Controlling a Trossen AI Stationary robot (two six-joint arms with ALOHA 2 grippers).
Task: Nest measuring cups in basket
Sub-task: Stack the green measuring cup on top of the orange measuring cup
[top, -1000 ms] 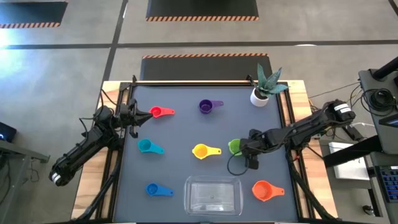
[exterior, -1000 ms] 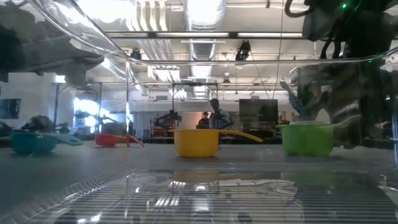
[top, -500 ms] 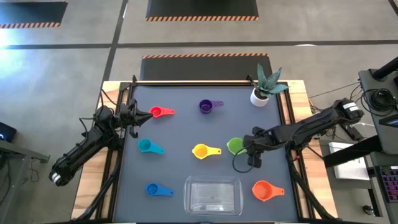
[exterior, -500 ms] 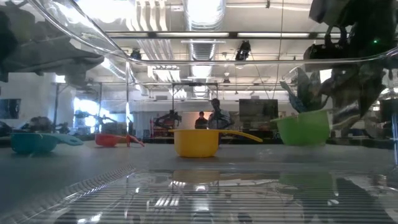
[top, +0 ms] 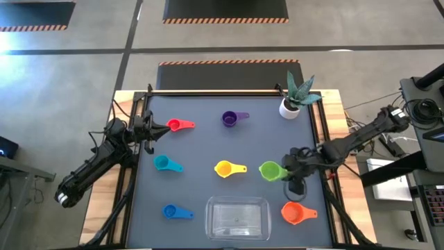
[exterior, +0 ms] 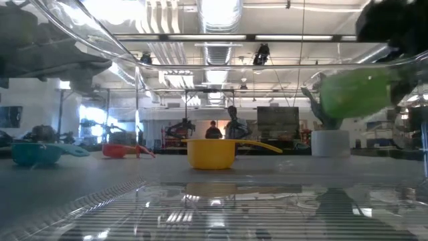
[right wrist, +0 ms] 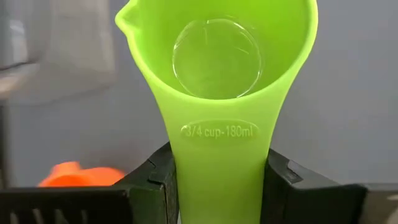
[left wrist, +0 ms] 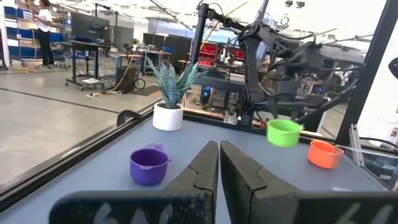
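Presently the right gripper (top: 292,171) stood over the mat's right half, its fingers (right wrist: 152,177) closed on the flat handle of the green cup (top: 270,170); the handle (marked 3/4 cup, 180 ml) sat pinched between both pads in the right wrist view; the cup was raised clear of the table in the low view (exterior: 353,94), bowl upward; it hung just right of the yellow cup (top: 225,169) and above the orange cup (top: 293,212). The basket (top: 238,217) lay at the mat's near edge, centre, holding nothing. The left gripper (top: 154,127) waited at the mat's left edge beside the red cup (top: 175,126), its fingers (left wrist: 203,171) drawn nearly together and holding nothing. The purple cup (top: 230,118) rested toward the far side; the teal cup (top: 163,163) and blue cup (top: 170,210) lay on the left half; a potted plant (top: 291,104) stood at the far right corner.
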